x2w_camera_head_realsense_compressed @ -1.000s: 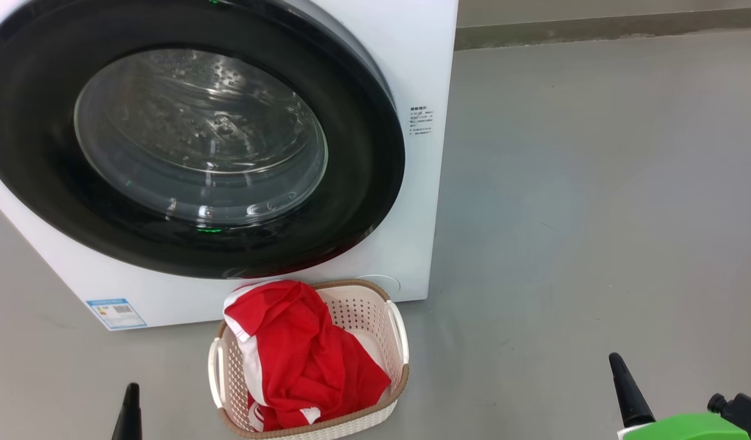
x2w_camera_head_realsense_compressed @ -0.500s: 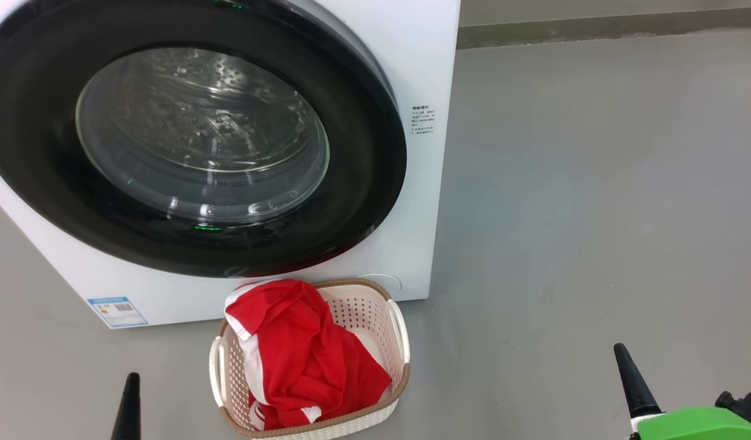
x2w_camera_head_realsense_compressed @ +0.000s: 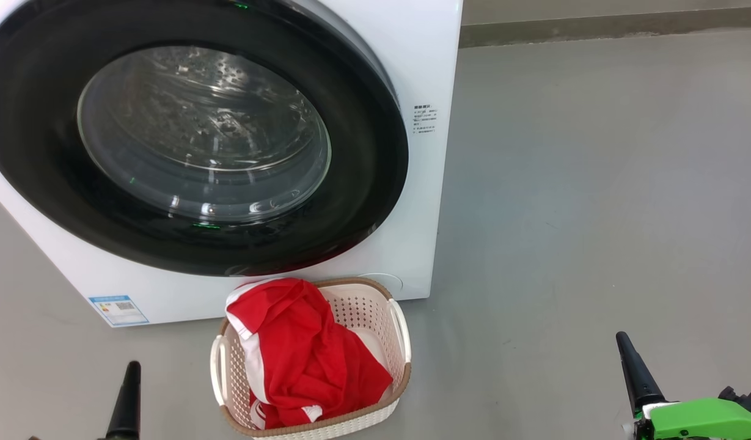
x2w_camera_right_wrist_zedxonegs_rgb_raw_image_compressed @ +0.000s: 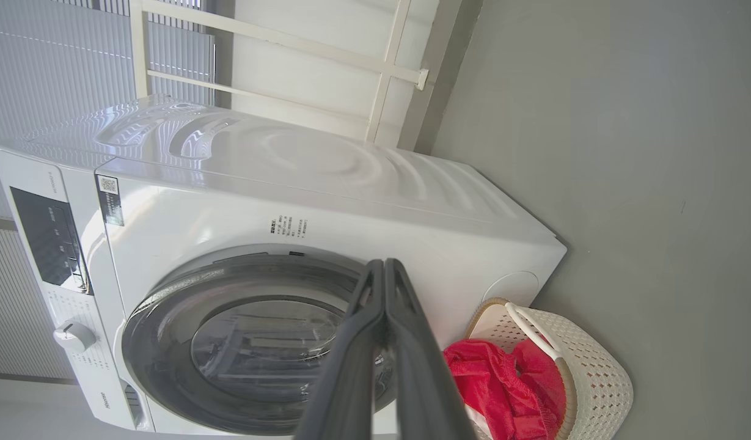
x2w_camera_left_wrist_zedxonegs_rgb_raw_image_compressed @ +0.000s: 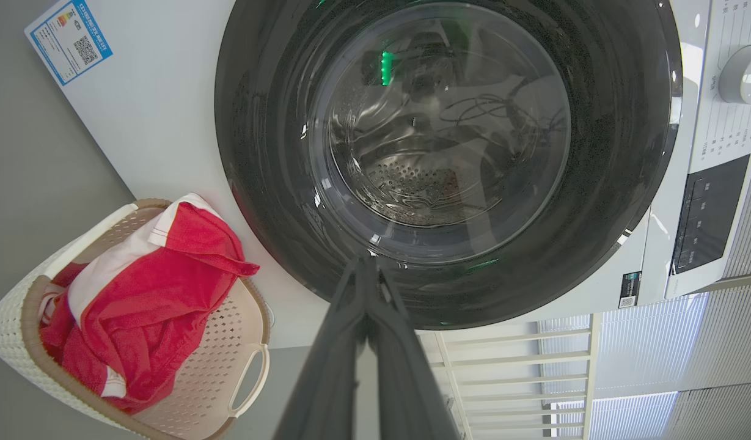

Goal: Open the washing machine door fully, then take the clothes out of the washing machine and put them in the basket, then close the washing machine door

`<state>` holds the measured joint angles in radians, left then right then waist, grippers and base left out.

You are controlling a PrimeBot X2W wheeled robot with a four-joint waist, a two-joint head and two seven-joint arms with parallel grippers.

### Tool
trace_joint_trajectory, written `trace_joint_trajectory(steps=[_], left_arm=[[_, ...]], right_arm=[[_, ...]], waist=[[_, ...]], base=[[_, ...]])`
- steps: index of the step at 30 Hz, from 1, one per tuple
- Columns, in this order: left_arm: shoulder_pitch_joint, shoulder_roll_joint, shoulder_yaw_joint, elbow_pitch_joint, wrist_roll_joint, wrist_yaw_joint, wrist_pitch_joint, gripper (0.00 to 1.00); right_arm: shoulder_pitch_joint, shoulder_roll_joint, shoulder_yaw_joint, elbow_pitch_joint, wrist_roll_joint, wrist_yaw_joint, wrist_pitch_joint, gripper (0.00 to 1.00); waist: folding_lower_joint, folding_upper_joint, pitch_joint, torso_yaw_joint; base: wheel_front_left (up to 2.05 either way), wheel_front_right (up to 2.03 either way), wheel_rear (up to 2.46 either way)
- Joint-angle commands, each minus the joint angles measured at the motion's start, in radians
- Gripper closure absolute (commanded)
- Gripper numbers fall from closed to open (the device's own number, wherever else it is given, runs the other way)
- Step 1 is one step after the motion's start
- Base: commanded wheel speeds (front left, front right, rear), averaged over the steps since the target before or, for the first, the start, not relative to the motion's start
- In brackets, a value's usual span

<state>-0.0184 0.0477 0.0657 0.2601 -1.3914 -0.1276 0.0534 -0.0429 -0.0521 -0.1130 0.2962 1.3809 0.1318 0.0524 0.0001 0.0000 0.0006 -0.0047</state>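
Grey floor (x2w_camera_head_realsense_compressed: 595,183), one washing machine (x2w_camera_head_realsense_compressed: 425,55), one basket (x2w_camera_head_realsense_compressed: 358,421) of clothes (x2w_camera_head_realsense_compressed: 302,360); left gripper (x2w_camera_head_realsense_compressed: 132,370), right gripper (x2w_camera_head_realsense_compressed: 623,340) closed.

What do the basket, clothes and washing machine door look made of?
The basket: moulded plastic, matt, by its regular holes; its brown rim looks woven, probably moulded too. The clothes: soft red fabric with white trim, by the folds and slump. The washing machine door: clear glass or plastic window in a glossy black rim, likely plastic, by the reflections.

Seemingly open floor (x2w_camera_head_realsense_compressed: 595,183) right of basket (x2w_camera_head_realsense_compressed: 351,425), washing machine (x2w_camera_head_realsense_compressed: 425,61)
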Motion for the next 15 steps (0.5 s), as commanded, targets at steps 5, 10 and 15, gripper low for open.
trace_joint_trajectory(steps=[5,10,15], left_arm=[[-0.062,0.009,0.037,-0.018,-0.077,-0.003,0.021,1.00],[-0.072,0.007,0.041,-0.017,-0.128,-0.003,0.036,1.00],[-0.082,0.004,0.046,-0.016,-0.179,-0.003,0.050,1.00]], right_arm=[[-0.050,-0.002,0.010,-0.037,0.079,-0.001,0.021,1.00],[-0.056,0.000,0.006,-0.043,0.134,-0.001,0.036,1.00],[-0.061,0.001,0.002,-0.048,0.188,-0.001,0.050,1.00]], waist=[[-0.0001,0.0000,0.001,0.001],[-0.0001,0.0000,0.001,0.003],[-0.0001,0.0000,0.002,0.004]], base=[[0.00,0.00,0.00],[0.00,0.00,0.00],[0.00,0.00,0.00]])
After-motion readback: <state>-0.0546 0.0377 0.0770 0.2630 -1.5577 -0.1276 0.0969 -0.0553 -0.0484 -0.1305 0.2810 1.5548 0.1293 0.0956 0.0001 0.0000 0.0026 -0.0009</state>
